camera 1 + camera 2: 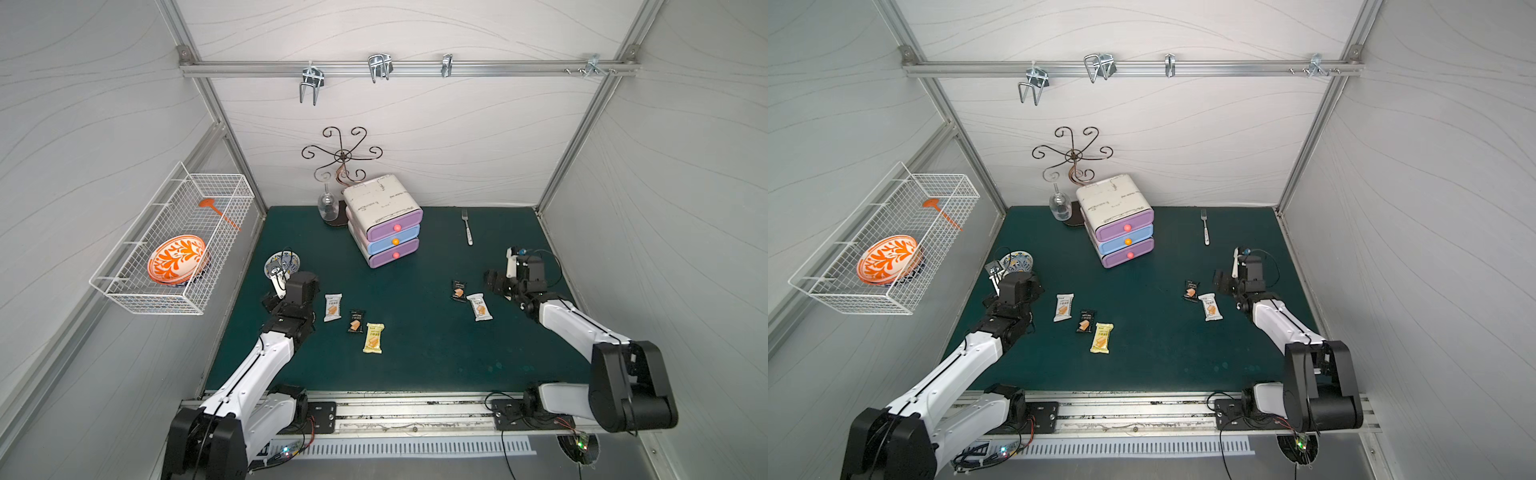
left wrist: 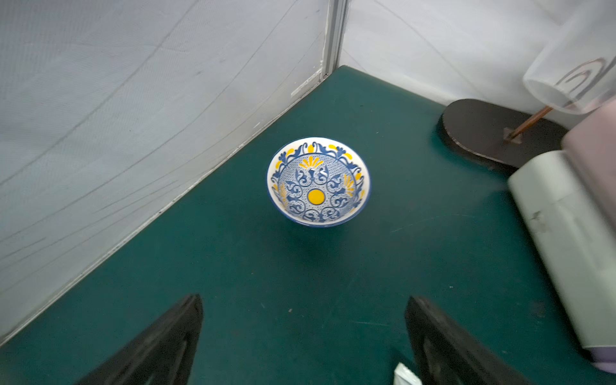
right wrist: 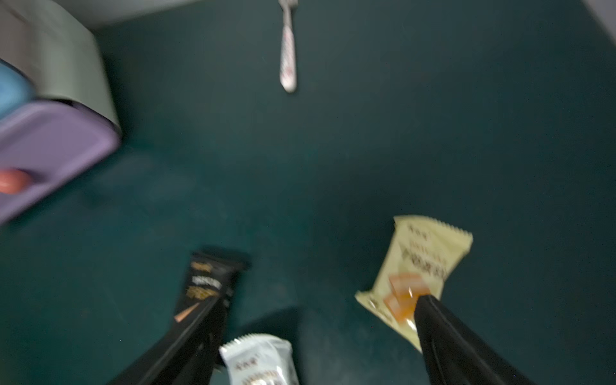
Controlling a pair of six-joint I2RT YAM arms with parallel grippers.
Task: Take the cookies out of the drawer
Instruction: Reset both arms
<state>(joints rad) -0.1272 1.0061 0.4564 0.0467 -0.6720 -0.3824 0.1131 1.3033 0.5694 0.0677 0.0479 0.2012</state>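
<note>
Five cookies lie on the green mat in both top views: white (image 1: 333, 307), black (image 1: 356, 321) and pale yellow (image 1: 373, 338) beside my left gripper (image 1: 274, 297), black (image 1: 459, 289) and white (image 1: 480, 306) beside my right gripper (image 1: 494, 284). The drawer unit (image 1: 382, 220) has all three drawers shut. The left gripper (image 2: 304, 298) is open over bare mat. The right gripper (image 3: 318, 298) is open; a white packet (image 3: 256, 356) lies on the mat below its fingers, with a black packet (image 3: 206, 283) and a pale yellow packet (image 3: 423, 253) beyond the tips.
A patterned bowl (image 2: 318, 181) stands just ahead of the left gripper near the left wall. A fork (image 1: 467, 226) lies at the back right. A wine glass (image 1: 327, 205) hangs on a metal stand (image 1: 341, 156) behind the drawer unit. A wire basket (image 1: 174, 241) hangs on the left wall.
</note>
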